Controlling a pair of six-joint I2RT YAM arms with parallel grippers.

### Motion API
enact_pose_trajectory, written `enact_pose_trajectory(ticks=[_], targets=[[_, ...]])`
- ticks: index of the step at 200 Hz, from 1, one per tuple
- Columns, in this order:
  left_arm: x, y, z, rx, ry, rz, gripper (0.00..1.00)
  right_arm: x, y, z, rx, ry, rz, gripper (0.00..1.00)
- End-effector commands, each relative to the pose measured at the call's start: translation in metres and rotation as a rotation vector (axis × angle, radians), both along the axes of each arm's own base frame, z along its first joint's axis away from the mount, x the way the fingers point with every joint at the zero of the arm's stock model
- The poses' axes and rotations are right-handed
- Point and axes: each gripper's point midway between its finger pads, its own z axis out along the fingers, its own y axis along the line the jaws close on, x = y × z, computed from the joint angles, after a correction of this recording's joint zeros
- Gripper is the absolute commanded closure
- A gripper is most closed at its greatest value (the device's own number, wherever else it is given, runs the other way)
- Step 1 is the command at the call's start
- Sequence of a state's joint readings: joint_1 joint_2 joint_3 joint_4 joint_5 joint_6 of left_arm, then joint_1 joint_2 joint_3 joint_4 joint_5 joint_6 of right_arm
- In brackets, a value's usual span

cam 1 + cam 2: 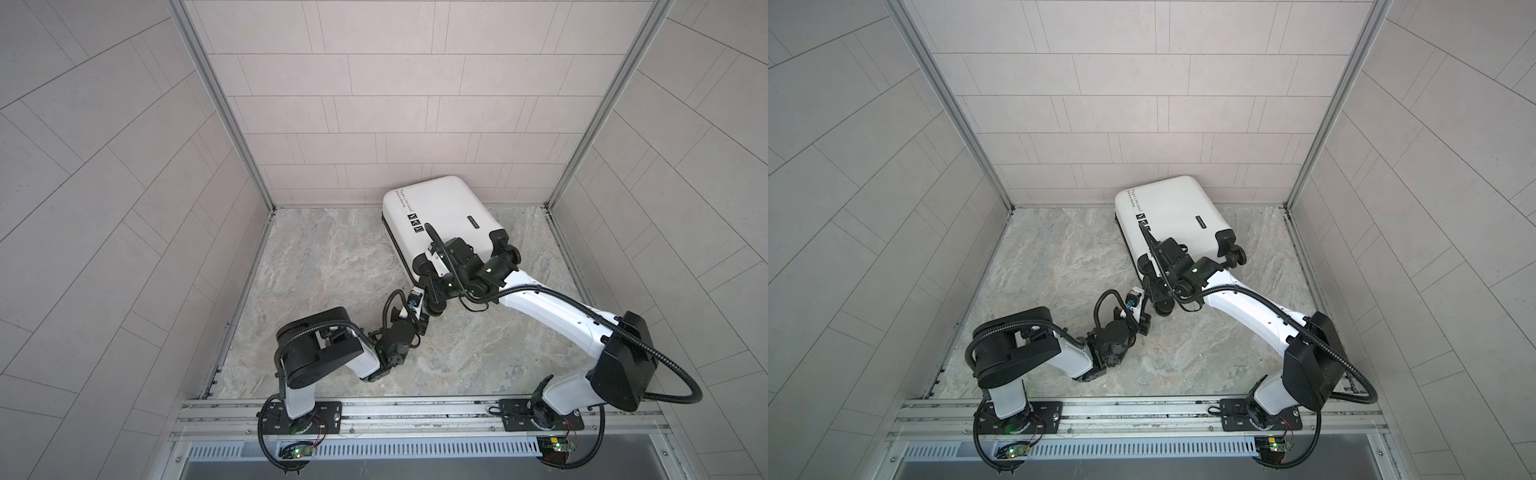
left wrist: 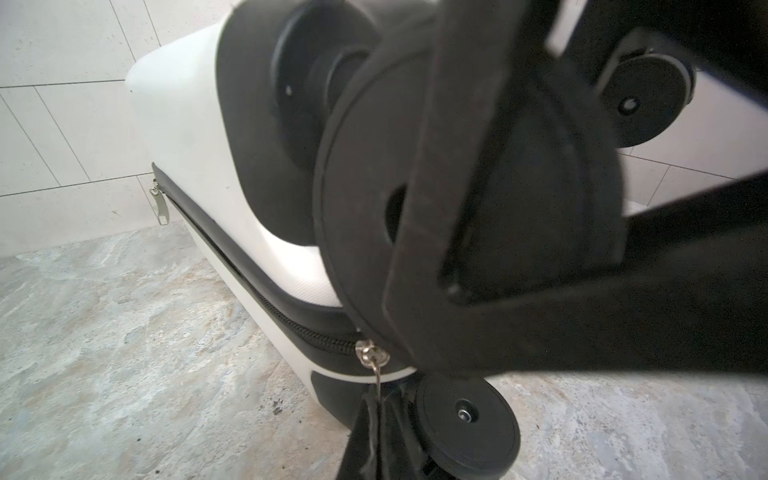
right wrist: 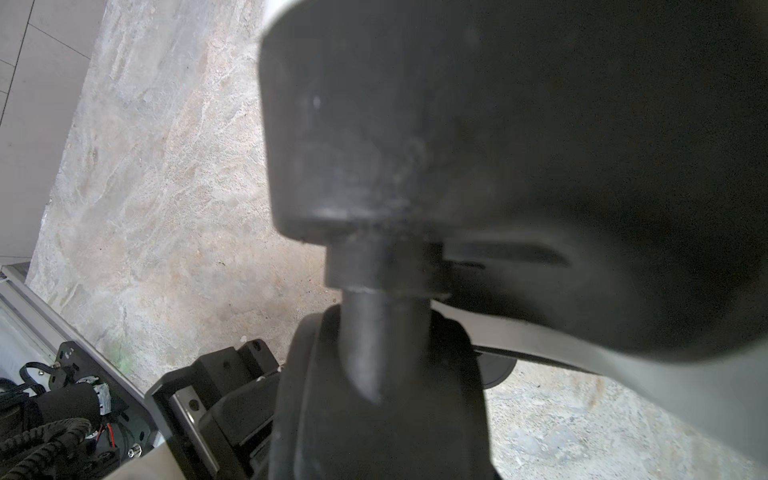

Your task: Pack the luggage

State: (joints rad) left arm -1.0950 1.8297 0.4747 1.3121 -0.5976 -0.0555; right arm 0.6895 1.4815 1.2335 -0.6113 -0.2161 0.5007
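Both arms share one build: glossy white link shells between bulky matte black joint housings. The left arm and the right arm each stand on a black mounting plate fastened with small silver screws. Ribbed black cable conduit runs along each arm and loops under each base. Small green lights glow on the joints. Below each base sits a little circuit board with a lit LED and thin red wires. A blue connector shows at the left wrist. The left gripper has matte black fingers. Its black body carries a silver rail with screws.
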Motion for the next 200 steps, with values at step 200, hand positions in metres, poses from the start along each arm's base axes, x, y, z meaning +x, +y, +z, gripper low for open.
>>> enact_pose_trajectory(ticks=[200], targets=[[-0.029,-0.051,0.019,-0.107,0.005,-0.209,1.0,0.026,0.022,0.052,0.106,-0.165,0.007,1.0]])
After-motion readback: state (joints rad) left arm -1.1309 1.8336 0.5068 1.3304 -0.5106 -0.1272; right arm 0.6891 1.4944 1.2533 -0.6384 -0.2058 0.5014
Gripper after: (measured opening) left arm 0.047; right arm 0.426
